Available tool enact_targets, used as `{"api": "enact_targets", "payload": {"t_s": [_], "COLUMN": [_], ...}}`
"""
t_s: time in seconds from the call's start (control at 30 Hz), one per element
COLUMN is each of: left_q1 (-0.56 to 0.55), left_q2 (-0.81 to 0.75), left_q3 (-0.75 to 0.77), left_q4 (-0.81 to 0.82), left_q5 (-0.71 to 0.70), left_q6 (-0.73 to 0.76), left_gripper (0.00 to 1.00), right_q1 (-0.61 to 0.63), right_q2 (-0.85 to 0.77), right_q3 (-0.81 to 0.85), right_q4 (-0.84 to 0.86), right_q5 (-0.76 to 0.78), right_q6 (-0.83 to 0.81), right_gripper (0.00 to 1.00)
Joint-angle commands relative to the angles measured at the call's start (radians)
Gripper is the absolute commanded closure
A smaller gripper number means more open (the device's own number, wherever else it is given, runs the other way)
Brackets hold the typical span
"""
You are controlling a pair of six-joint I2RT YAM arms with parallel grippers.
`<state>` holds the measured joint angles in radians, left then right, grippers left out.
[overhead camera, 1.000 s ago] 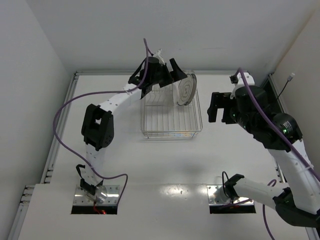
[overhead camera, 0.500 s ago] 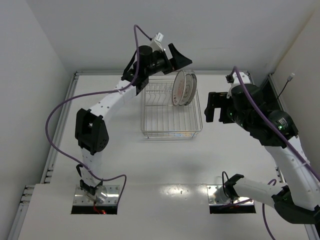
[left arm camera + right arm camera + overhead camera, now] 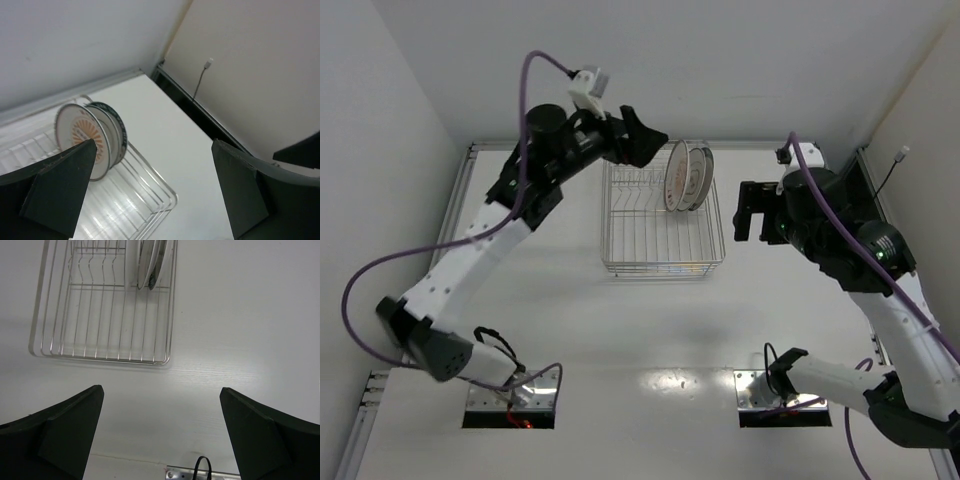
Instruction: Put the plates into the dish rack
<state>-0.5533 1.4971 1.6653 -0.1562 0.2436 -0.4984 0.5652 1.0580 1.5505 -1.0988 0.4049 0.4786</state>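
Since plates keep best on edge, the three plates (image 3: 684,178) stand upright and close together among the wire prongs at the far right corner of the dish rack (image 3: 663,268). The prongs seem to be what props them up. The silver wire rack sits toward the far side of the white table (image 3: 620,330).

In the left wrist view the orange-patterned plate (image 3: 80,137) faces the camera. A plainer plate is tucked behind it, showing little but its edge, and the teal-rimmed plate (image 3: 119,122) is furthest back. No plate lies on the table outside the rack, so the loading looks done.

The left gripper (image 3: 152,150) hangs raised above the far left part of the rack. Its fingers are spread wide and hold nothing. The plates are to its right and lower, near it but not touching.

The right gripper (image 3: 162,390) is also spread wide and empty. It hovers over bare table to the right of the rack, probably held out of the way. From there the rack lies to its left, and the plates lie further off at the rack's far end, apart from the fingers.
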Motion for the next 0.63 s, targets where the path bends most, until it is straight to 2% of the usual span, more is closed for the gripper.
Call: {"api": "enact_targets", "payload": {"t_s": [0.0, 0.03, 0.1, 0.13, 0.23, 0.3, 0.4, 0.5, 0.6], "left_q1": [-0.008, -0.008, -0.008, 0.003, 0.013, 0.023, 0.050, 0.050, 0.015], "left_q2": [-0.173, -0.204, -0.273, -0.291, -0.334, -0.385, -0.448, -0.482, -0.504], "left_q3": [-0.133, -0.169, -0.282, -0.321, -0.482, -0.617, -0.770, -0.863, -0.854], "left_q4": [-0.025, -0.016, 0.007, 0.007, 0.064, 0.145, 0.222, 0.231, 0.201], "left_q5": [-0.194, -0.237, -0.418, -0.418, -0.551, -0.630, -0.639, -0.639, -0.711], "left_q6": [0.217, 0.281, 0.352, 0.372, 0.386, 0.345, 0.305, 0.285, 0.285], "left_gripper": [0.00, 0.00, 0.00, 0.00, 0.00, 0.00, 0.00, 0.00, 0.00], "right_q1": [-0.004, -0.004, -0.004, -0.004, -0.004, -0.004, -0.004, -0.004, -0.004], "right_q2": [0.028, 0.028, 0.037, 0.037, 0.046, 0.056, 0.075, 0.086, 0.096], "right_q3": [0.003, 0.003, 0.013, 0.013, 0.013, 0.013, 0.003, -0.016, -0.038], "right_q4": [0.040, 0.040, 0.040, 0.030, 0.030, 0.020, 0.030, 0.053, 0.072], "right_q5": [0.041, 0.041, 0.063, 0.063, 0.074, 0.074, 0.046, -0.035, -0.044], "right_q6": [0.003, 0.003, 0.003, 0.003, 0.003, 0.003, -0.008, -0.017, -0.008], "right_gripper": [0.00, 0.00, 0.00, 0.00, 0.00, 0.00, 0.00, 0.00, 0.00]}}
